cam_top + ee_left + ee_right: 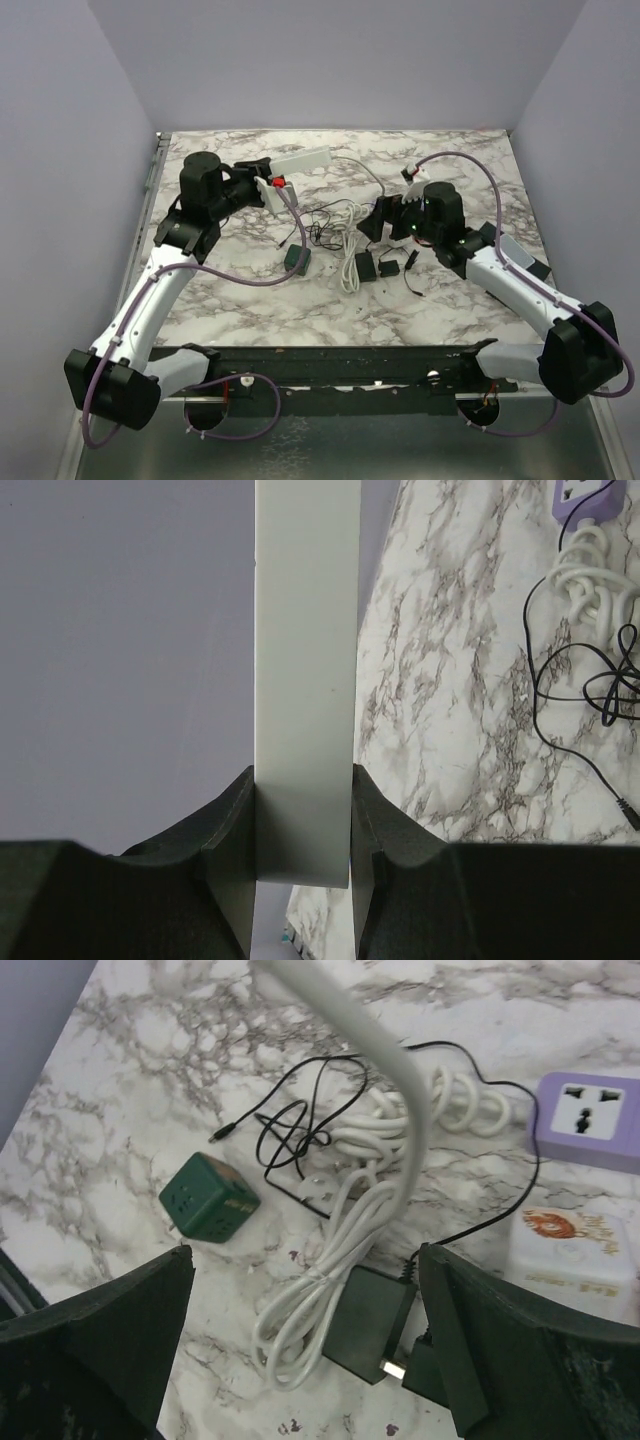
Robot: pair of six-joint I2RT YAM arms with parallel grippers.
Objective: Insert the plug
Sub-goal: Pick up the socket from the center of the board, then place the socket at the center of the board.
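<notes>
Mounting rail [330, 367] nearest in the top view; beyond it, my left gripper [264, 187] grasps the white power strip [305, 158]. Left wrist view: fingers [235, 830] clamp its sides. Right wrist view: my right gripper [305, 1255] gapes empty above the black plug adapter [368, 1332], which lies on the worktop [150, 1060], neither picked up nor inserted yet.

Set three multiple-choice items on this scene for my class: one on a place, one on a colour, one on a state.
1. Seen from the right wrist, the green cube socket lies: A. left of the black adapter; B. on top of it; C. right of it.
2. The power strip between the left fingers is: A. purple; B. white; C. green.
3. The right fingers are: A. shut on the cube socket; B. shut on the adapter; C. open.

Answers: 1 A, the cube sits on the marble to the adapter's left. 2 B, the gripped strip is plain white. 3 C, they stand wide apart.
</notes>
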